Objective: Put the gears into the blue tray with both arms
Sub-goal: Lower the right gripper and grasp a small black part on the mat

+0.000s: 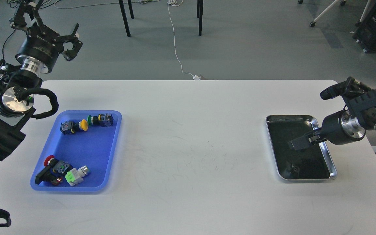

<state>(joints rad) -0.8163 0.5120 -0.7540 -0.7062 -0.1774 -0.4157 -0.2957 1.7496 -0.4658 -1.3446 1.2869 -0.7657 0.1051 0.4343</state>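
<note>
The blue tray (88,153) lies at the table's left and holds several coloured push-button switches. One gear (295,168), a tiny black toothed disc, lies near the front of the steel tray (325,148) on the right. My right gripper (298,143) hangs low over the middle of that steel tray, a little behind the gear; its dark fingers overlap, so their state is unclear. Whatever lies beneath it is hidden. My left gripper (52,31) is raised beyond the table's far left corner, behind the blue tray, claws spread open and empty.
Push-button switches (86,122) cluster at the blue tray's far end and more switches (62,171) at its near end. A white cable (176,49) and chair legs (125,18) are on the floor beyond the table's far edge.
</note>
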